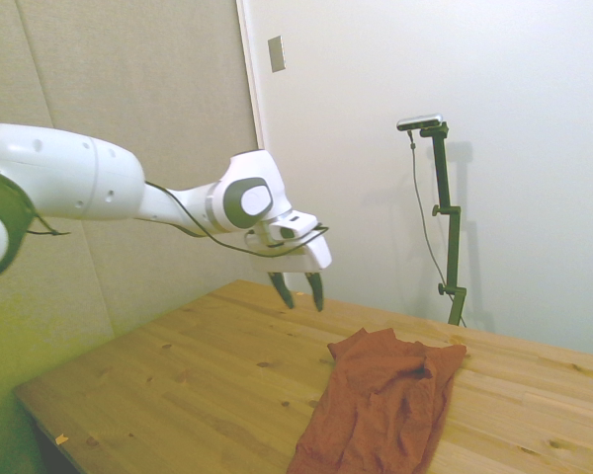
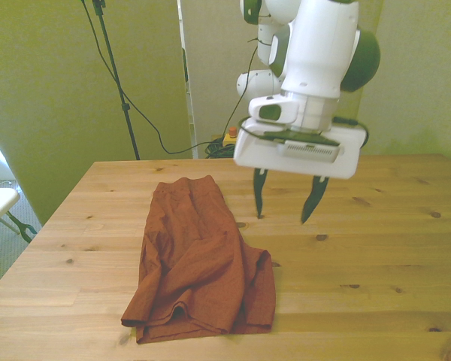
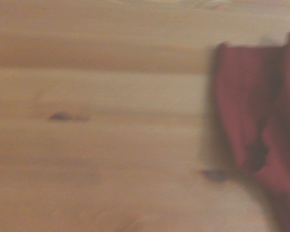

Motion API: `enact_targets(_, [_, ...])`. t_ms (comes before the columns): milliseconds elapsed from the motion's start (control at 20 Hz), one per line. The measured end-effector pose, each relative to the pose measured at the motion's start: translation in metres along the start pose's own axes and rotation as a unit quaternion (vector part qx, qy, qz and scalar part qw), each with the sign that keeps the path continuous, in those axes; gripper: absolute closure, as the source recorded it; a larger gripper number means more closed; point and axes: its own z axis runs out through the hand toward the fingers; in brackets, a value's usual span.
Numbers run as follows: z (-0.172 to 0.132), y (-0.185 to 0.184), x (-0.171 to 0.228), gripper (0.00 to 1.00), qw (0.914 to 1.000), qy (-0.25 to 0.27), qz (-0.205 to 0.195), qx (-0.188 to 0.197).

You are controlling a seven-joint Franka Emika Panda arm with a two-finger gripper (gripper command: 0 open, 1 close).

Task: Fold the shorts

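- The shorts (image 2: 199,259) lie flat on the wooden table (image 2: 376,256), a rust-orange, wrinkled heap of cloth stretched from the table's middle toward its near edge in the front view, on the front view's left half.
- In that view the cloth is narrower at its far end and broader near the camera, where the lower edge shows doubled layers — one fold of fabric lying over another.
- In the side view the shorts (image 1: 381,400) run from a crumpled far end down toward the picture's bottom edge, with the far corner close to the foot of the wall side of the table (image 1: 178,375).
- The gripper (image 2: 286,203) hangs in the air above the table, to the front view's right of the shorts and apart from them; nothing is between its fingers.
- Its two dark fingers (image 2: 258,193) point downward with a clear gap between them — spread wide, holding nothing.
- The side view shows the gripper (image 1: 298,290) raised above the bare wood, well clear of the cloth, with the white arm (image 1: 69,183) reaching in from the left.
- The wrist view is blurred: bare wood planks (image 3: 111,125) with dark knots fill most of it, and an edge of the shorts (image 3: 256,125) shows at one side, lying on the wood.
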Motion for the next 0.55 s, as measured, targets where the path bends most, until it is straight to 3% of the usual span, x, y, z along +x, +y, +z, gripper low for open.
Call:
enact_targets(150, [-0.026,0.011,-0.063,0.00,0.9980,-0.053,-0.028,0.023])
enact_targets(350, [-0.053,0.028,-0.147,0.00,0.9955,-0.060,-0.063,0.035])
enact_targets(550, [-0.059,0.057,-0.230,0.00,0.9944,-0.060,-0.079,0.036])
